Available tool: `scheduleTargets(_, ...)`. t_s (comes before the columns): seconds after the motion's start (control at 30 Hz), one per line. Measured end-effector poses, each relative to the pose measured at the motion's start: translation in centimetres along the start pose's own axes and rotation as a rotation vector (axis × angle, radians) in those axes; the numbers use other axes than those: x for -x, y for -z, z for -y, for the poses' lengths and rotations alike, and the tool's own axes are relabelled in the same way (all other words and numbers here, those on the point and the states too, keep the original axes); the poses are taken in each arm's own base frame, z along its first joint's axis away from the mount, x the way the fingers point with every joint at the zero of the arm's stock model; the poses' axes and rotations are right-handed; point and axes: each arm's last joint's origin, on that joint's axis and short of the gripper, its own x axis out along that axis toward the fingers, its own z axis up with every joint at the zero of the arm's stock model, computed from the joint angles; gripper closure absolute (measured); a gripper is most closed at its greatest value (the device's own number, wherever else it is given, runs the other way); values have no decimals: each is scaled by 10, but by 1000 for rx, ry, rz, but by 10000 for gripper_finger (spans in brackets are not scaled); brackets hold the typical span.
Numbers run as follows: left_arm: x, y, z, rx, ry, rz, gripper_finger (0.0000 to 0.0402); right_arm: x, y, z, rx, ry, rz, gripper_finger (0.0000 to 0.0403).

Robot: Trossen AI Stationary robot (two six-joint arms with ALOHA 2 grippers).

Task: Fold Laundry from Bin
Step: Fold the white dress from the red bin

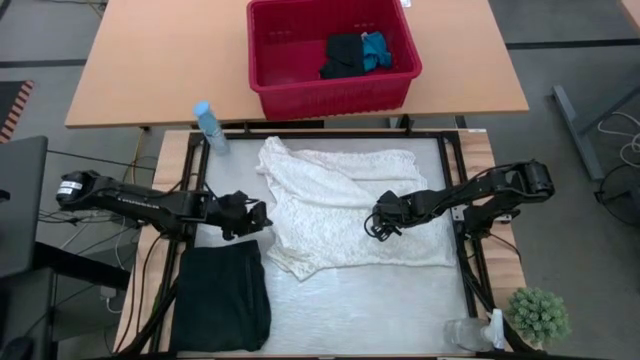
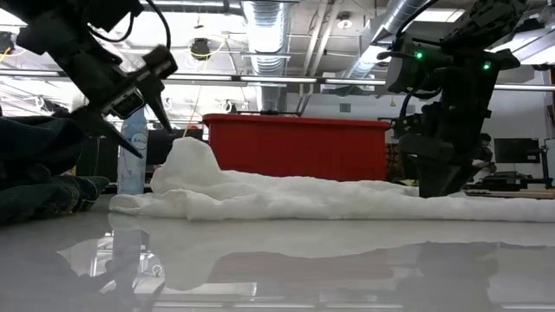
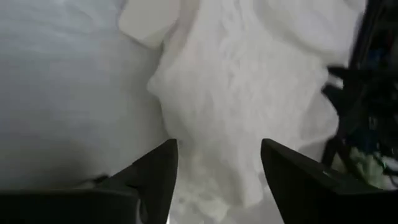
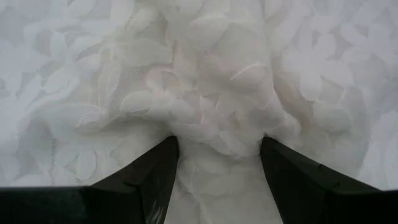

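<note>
White garment (image 1: 345, 205) spread on glossy grey table (image 1: 350, 310) (ducts overhead); left gripper (image 1: 262, 218) apart, right gripper (image 1: 378, 228) apart.

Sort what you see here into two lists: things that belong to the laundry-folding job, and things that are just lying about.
Belongs to the job:
white garment, spread on the table
folded black garment
red bin
black and blue clothes in the bin
left gripper, open
right gripper, open

Just lying about:
spray bottle
small green plant
clear bottle
</note>
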Motion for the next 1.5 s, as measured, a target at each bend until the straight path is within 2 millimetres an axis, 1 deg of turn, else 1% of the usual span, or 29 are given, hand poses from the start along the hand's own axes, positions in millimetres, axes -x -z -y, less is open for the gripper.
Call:
scheduleTargets(0.1, -6, -1, -3, 26, -38, 26, 170, 0, 0, 0, 0, 0, 0, 143)
scheduleTargets(0.27, -20, 2, -9, 60, -114, -5, 159, 0, 0, 0, -6, -2, 0, 143)
scheduleTargets(0.5, -37, 3, -5, 131, -67, 43, 156, 0, -2, -2, -14, -22, 16, 143)
scheduleTargets(0.7, -47, -4, -8, 163, -87, 90, 160, 0, -2, -2, -15, -22, 15, 143)
scheduleTargets(0.77, -48, -8, -8, 172, -89, 103, 175, 0, -2, -2, -15, -23, 14, 143)
scheduleTargets(0.87, -48, -15, -7, 175, -80, 145, 214, 0, -2, -2, -15, -23, 14, 143)
scheduleTargets(1.0, -49, -22, -4, 163, -52, 183, 288, 0, -2, -2, -15, -23, 14, 143)
scheduleTargets(1.13, -49, -25, 0, 122, -21, 166, 371, 0, -2, -2, -15, -23, 14, 143)
scheduleTargets(1.17, -49, -25, 1, 116, -14, 152, 385, 0, -2, -2, -15, -23, 14, 143)
scheduleTargets(1.33, -42, -27, 9, 96, 47, 40, 399, 0, -1, -2, -17, -26, 8, 143)
scheduleTargets(1.5, -22, -28, 14, 73, 81, -85, 400, 1, 2, -5, 1, -33, -2, 143)
